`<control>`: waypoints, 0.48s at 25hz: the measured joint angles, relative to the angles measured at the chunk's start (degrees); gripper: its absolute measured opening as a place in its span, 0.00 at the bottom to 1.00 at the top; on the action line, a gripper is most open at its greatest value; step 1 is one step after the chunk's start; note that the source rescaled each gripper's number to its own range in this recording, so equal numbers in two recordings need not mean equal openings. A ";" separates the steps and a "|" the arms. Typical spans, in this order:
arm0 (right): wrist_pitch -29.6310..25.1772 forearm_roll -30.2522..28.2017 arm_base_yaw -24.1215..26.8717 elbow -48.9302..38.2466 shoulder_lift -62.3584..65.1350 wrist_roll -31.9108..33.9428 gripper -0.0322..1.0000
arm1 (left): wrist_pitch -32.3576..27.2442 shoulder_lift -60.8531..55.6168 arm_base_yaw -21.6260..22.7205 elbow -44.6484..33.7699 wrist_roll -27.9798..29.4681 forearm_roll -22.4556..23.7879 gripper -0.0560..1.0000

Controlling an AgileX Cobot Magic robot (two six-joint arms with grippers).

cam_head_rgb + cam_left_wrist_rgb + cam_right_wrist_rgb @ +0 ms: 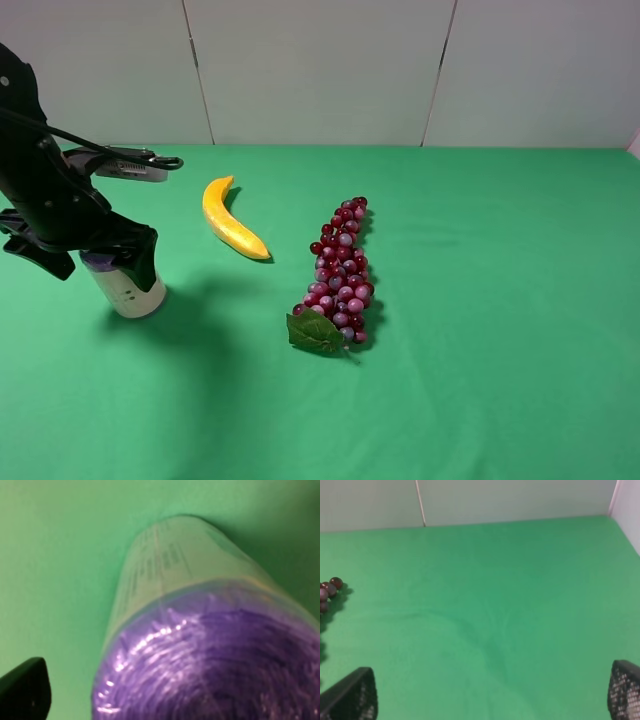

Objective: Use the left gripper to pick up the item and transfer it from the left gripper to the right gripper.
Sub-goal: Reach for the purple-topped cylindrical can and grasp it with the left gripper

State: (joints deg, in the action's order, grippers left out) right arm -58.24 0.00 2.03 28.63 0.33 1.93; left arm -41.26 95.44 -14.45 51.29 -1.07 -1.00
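Observation:
The item (128,290), a roll with a purple crinkled end and a white-cream label, stands upright on the green cloth at the left. My left gripper (100,265) is lowered over its top, one jaw on each side. In the left wrist view the roll's purple end (200,645) fills the lower right of the frame. One black fingertip (25,690) shows beside it with a gap of green cloth between them, so the gripper looks open around the roll. My right gripper (487,690) is out of the exterior high view. Its two fingertips stand wide apart and empty over bare cloth.
A yellow banana (232,218) lies right of the roll. A bunch of red grapes (340,270) with a green leaf (315,333) lies mid-table; its far end shows in the right wrist view (329,589). White wall panels (320,70) close the back edge.

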 joint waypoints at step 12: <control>0.00 0.00 0.00 0.00 0.00 0.00 1.00 | 4.59 0.00 0.00 -0.11 -3.91 0.00 1.00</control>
State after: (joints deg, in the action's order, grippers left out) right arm -58.24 0.00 2.03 28.63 0.33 1.93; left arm -36.67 95.44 -14.45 51.19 -4.97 -1.00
